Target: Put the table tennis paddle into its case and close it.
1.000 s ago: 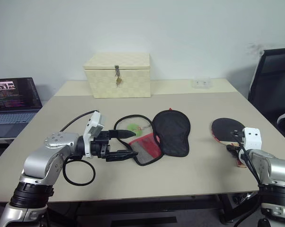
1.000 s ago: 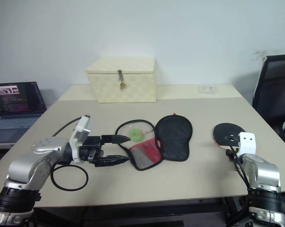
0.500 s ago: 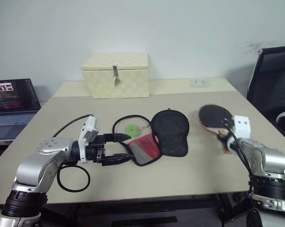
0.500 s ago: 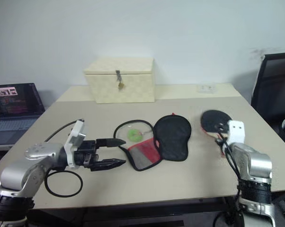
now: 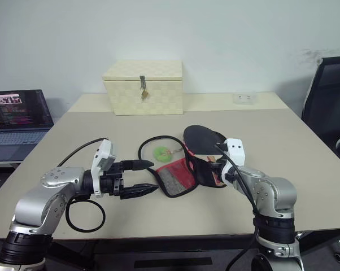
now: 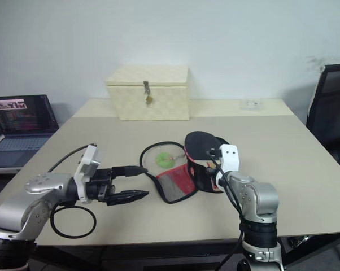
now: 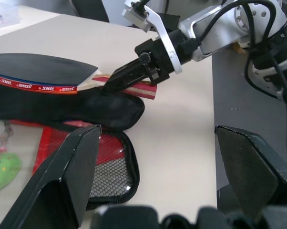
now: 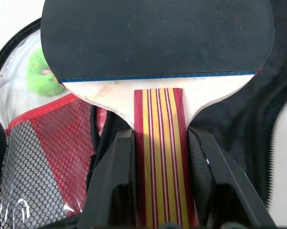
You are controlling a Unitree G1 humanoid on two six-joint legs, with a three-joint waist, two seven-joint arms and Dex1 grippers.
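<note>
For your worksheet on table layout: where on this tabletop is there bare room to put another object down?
Free: the table to the right of the case, and the strip between case and cream box. Crowded: the middle, where the right fingers hold the paddle above the case.

Right gripper [image 7: 116, 82] clamping paddle [image 7: 38, 70] above case [image 7: 86, 112]

Plain white wall [image 5: 226, 28] behind beige worktop [image 5: 305, 152]. Black office chair [image 5: 331, 90] at right, open laptop [image 5: 17, 116] on side desk at left.
</note>
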